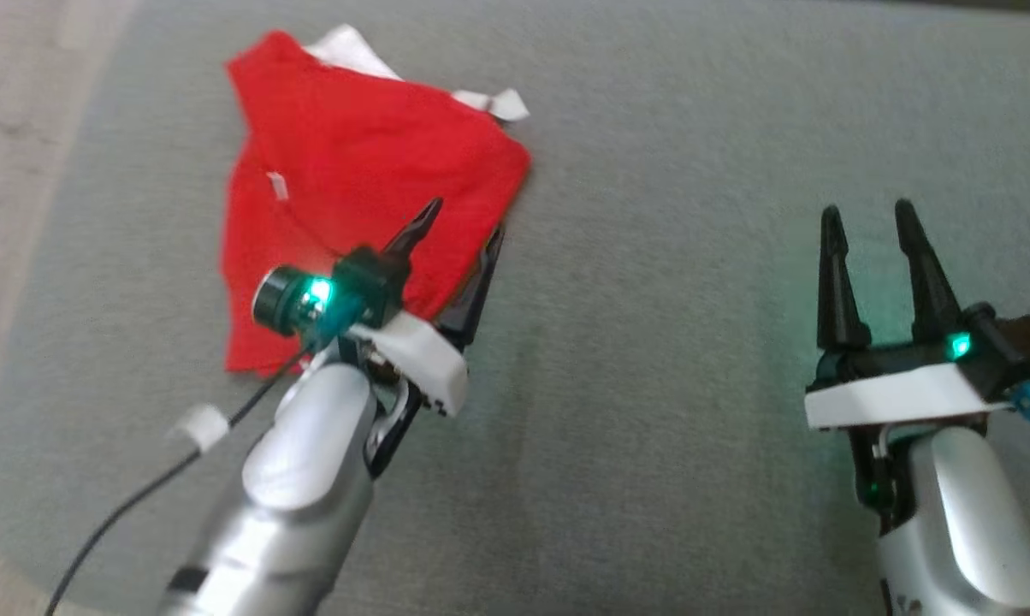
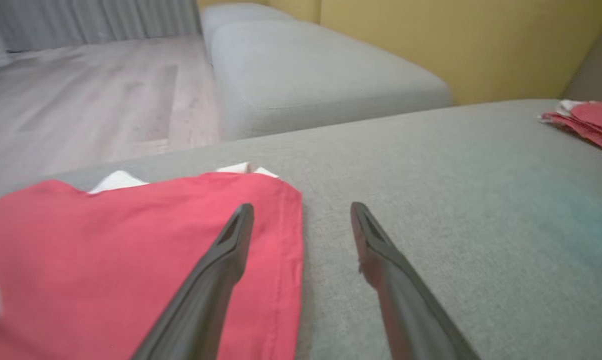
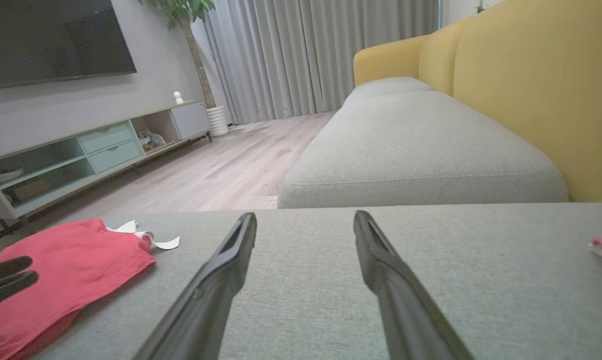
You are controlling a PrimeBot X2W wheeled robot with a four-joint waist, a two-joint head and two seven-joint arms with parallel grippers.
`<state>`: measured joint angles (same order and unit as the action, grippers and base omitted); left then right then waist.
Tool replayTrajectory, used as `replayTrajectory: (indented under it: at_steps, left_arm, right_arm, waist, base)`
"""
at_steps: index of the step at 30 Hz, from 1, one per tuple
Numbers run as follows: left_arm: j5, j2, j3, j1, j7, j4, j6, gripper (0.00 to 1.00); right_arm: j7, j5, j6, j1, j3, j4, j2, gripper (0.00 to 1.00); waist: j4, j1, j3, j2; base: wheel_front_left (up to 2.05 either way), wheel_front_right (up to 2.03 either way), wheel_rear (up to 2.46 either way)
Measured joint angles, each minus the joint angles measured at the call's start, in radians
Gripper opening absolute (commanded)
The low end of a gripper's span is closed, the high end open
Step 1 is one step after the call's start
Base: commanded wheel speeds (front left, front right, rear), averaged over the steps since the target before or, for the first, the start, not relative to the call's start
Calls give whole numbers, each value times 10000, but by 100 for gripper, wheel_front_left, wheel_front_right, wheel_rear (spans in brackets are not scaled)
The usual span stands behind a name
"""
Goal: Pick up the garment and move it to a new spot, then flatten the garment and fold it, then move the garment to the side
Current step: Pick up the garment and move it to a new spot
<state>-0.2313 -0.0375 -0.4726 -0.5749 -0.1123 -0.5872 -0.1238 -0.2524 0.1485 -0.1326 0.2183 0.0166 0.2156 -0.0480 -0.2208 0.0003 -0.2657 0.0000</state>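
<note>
Two sets of jaws, both spread wide and both empty. From the head view, my left gripper [image 1: 466, 221] hangs over the right edge of the red cloth garment with white trim [image 1: 344, 171]. The garment lies at the left of the flat grey fabric cushion [image 1: 652, 368], near the pale wooden floor [image 1: 10, 128]. My right gripper [image 1: 867, 210] is well apart from it, over bare cushion. If I drag the garment rather than lift it, I judge it could slide off that nearby edge.

Left wrist view: one of my fingers [image 2: 218, 280] lies over the red cloth and the other over grey fabric, with the hem between them. Closing here would probably pinch only the hem or a single layer, and the rest would sag and spill open. Coming in too low could snag the upholstery. Beyond what the head view gives, this view adds a second pile of red cloth [image 2: 588, 122] far across the cushion.

Right wrist view: this one gives the side-on look, with my left fingertips [image 3: 6, 266] low above the garment. I cannot tell whether they touch it. It also brings in the yellow sofa back [image 3: 531, 100], grey curtains [image 3: 306, 55] and a dark television screen [image 3: 51, 40].
</note>
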Motion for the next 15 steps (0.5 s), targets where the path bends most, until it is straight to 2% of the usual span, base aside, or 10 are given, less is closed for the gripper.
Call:
replayTrajectory:
  at_steps: [5, 10, 15]
  left_arm:
    - [-230, -6, -253, -851, 454, -1110, -10, 100]
    - [-134, -226, -90, -1592, 393, -2380, 744, 100]
    - [-253, -205, 25, -1956, 502, -3141, 782, 100]
  right_arm:
    - [-29, -21, 0, 249, -12, -251, -2, 100]
    - [-29, 10, 0, 249, 25, -353, -4, 100]
    - [-29, 15, 0, 248, 40, -366, -4, 100]
  waist:
    - [657, 0, -654, 0]
    - [1351, -1, -1173, 0]
    - [1631, -3, -1276, 0]
  base:
    - [0, 0, 0]
    - [0, 0, 0]
    - [0, 0, 0]
